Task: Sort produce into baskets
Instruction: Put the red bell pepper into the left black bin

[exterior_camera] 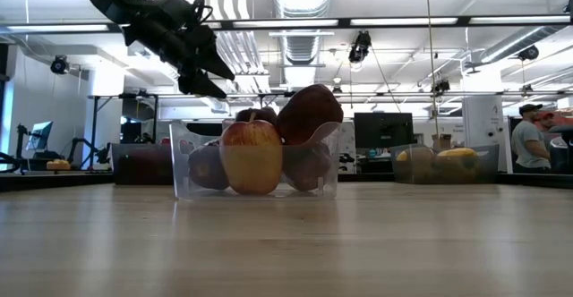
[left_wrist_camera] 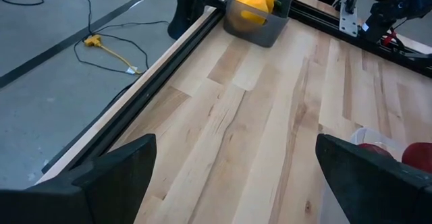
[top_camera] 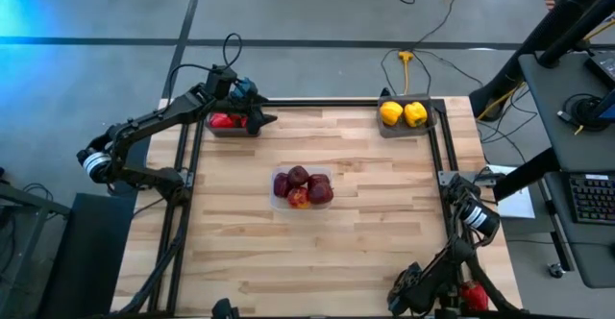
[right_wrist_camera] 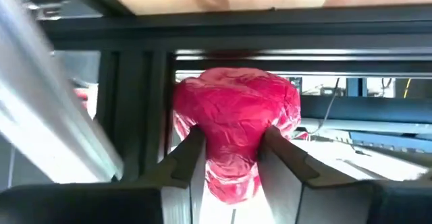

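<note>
At the table's (top_camera: 317, 252) near edge, right hand (right_wrist_camera: 229, 160) pinches a red pepper (right_wrist_camera: 236, 126); lift clear of framing. Left hand (top_camera: 258, 119) hovers spread.

overhead and table-level views share clear container (top_camera: 302, 186).

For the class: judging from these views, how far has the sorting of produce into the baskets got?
Mostly done. The apples fill the clear container, two yellow peppers sit in the far right tray, and red peppers lie in the far left tray, beside the open left gripper. In hand: the right gripper, at the table's near edge, grips a red pepper. Left: delivering it.
</note>
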Controlling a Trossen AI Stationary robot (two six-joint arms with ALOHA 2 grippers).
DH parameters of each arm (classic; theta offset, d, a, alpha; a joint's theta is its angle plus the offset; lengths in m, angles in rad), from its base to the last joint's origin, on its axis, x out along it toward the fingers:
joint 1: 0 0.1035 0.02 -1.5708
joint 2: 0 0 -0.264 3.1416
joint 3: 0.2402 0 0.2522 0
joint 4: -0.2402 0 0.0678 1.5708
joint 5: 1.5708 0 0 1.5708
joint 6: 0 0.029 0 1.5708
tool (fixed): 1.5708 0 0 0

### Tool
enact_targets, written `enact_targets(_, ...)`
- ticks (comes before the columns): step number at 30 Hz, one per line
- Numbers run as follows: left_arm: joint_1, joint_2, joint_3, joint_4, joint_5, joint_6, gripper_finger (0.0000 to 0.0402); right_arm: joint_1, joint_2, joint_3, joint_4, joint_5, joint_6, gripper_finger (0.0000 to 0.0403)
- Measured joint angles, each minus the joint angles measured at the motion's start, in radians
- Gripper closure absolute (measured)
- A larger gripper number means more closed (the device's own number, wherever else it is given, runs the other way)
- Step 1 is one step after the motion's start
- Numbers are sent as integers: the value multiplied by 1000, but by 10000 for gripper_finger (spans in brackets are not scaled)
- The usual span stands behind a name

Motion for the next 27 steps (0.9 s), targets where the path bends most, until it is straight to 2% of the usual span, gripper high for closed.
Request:
enact_targets(6,0,0,0,0,0,-18,14,-43,-6,77,-8,43,7,308)
enact_targets(10,0,0,18,-29,0,-26,14,-112,-8,116,1,154,-23,309)
enact_targets(15,0,0,94,-132,0,-24,14,-201,-7,116,3,358,-63,327)
enact_targets(20,3,0,227,-297,-7,23,14,-293,-8,115,44,598,-140,348)
enact_targets(27,5,0,477,-552,-109,99,14,-418,-7,128,80,918,-312,341)
